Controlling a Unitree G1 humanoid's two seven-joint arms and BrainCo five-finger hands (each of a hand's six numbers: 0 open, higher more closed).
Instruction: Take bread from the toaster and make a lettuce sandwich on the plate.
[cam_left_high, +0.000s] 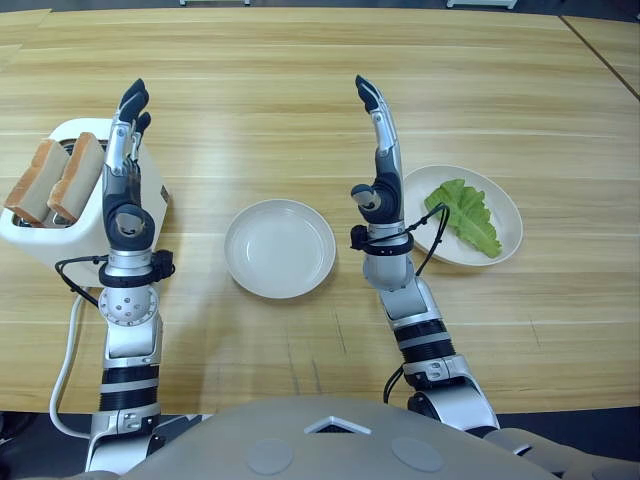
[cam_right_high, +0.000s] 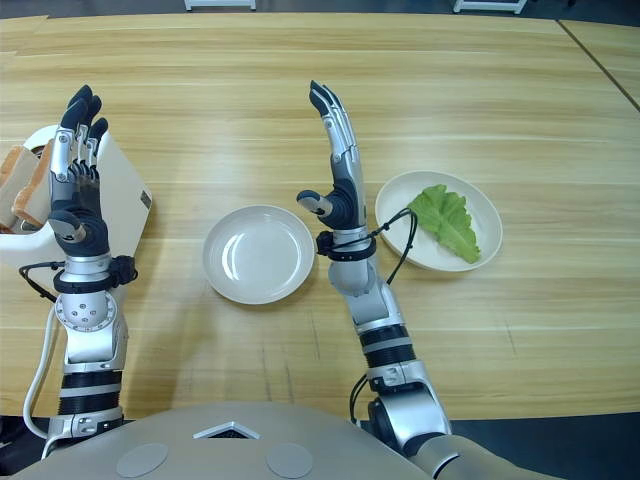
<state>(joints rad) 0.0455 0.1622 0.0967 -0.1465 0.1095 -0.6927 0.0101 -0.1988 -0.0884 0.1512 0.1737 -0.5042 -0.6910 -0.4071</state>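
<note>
two bread slices (cam_left_high: 55, 182) stand in the toaster (cam_left_high: 35, 245) at my left. i see my left hand (cam_left_high: 125, 185) just beside it, fingers straight, holding nothing. my right hand (cam_left_high: 381, 175), fingers likewise straight, stands between the plate (cam_left_high: 280, 255) and the lettuce (cam_left_high: 466, 216) on its dish (cam_left_high: 508, 225).

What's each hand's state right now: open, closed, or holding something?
Left hand: open, fingers straight, holding nothing, upright beside the white two-slot toaster.
Right hand: open, fingers straight, holding nothing.
</note>
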